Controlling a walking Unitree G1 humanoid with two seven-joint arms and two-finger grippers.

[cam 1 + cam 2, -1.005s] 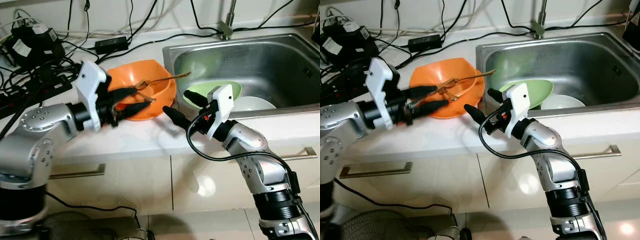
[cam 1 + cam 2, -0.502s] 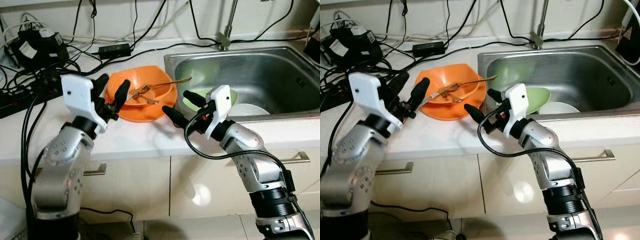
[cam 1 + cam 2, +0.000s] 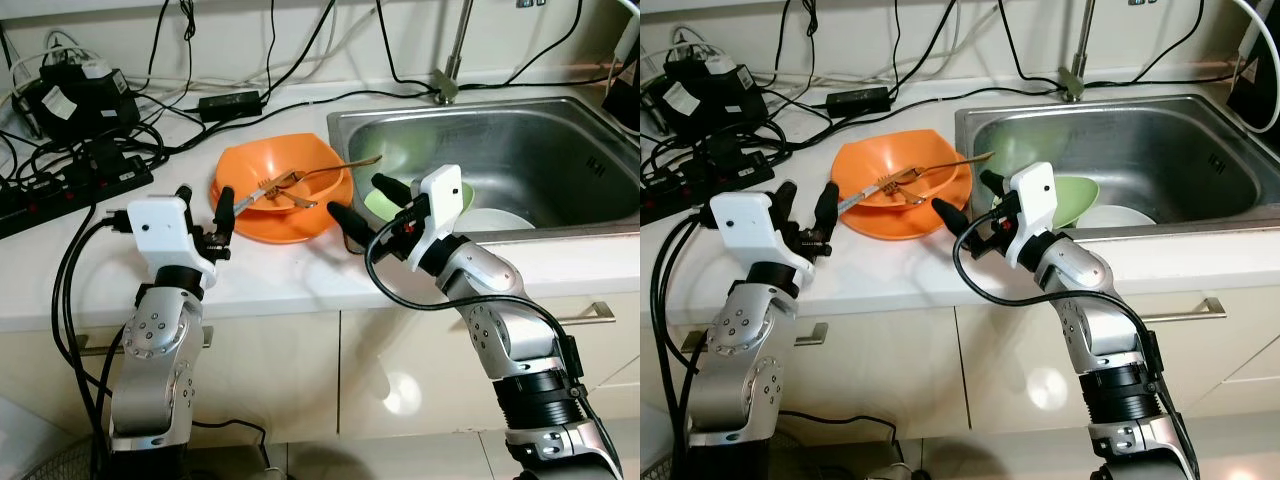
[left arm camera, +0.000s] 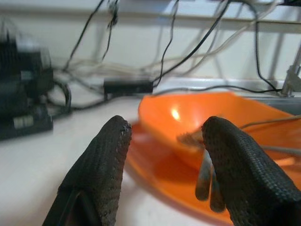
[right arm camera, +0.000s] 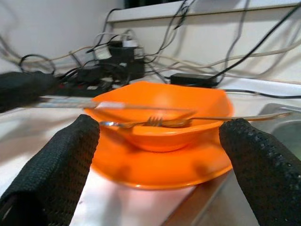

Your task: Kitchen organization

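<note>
Over on the far side from the sink (image 3: 560, 215) sat a tangle of cables and a power strip (image 3: 70, 185), well away from the action. Next came the left gripper (image 3: 203, 215), raised above the counter (image 3: 270, 280), fingers spread wide and holding nothing. Just beyond its tips, on the sink side, lay the orange bowl (image 3: 285, 190), resting on an orange plate with a fork (image 3: 305, 178) and other cutlery across it. The right gripper (image 3: 362, 205) hovered between that bowl and the sink's rim, also spread wide and empty, aimed at the bowl. Inside the sink waited a green bowl (image 3: 385, 198) and a white dish (image 3: 500, 215). By my reading, the tidying had barely started: the orange stack sat ungrasped on the counter, and the dishes were unsorted.
</note>
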